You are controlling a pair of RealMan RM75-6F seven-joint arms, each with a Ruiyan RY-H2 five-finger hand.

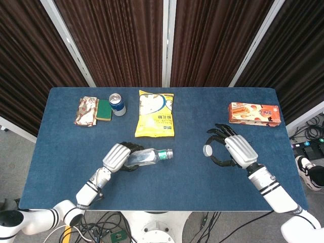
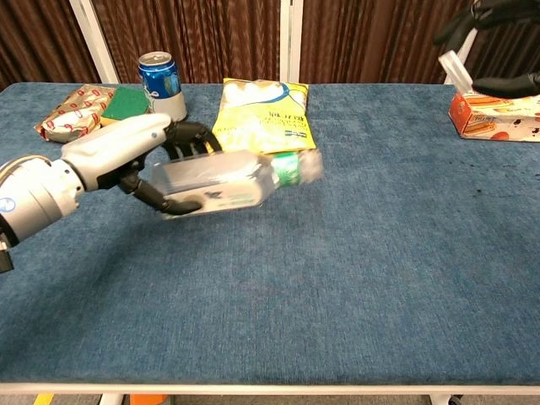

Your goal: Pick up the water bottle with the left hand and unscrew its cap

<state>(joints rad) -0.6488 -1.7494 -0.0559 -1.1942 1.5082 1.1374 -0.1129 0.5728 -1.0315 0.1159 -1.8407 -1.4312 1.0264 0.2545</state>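
We see the left hand (image 1: 115,157) wrapped around the water bottle (image 1: 146,158), fingers curled under and over the clear body, holding it roughly on its side with the neck pointing toward the right hand. The bottle's mouth is bare and the green label band sits just behind it (chest view is motion-blurred at the neck, so we can't read more detail there). The right hand (image 1: 234,151) is well apart from the bottle, fingers partly spread, with the white cap (image 1: 207,150) pinched at its fingertips; in the chest view the same cap (image 2: 456,71) shows near the top right edge, in front of the biscuit box (image 2: 498,116). Both hands are above the blue surface (image 1: 182,177), bottle over its near-centre left. At the far side we have the yellow snack bag (image 1: 155,114), the blue can (image 1: 117,104), a green sponge (image 1: 104,110) and a patterned packet (image 1: 86,111) beside it.
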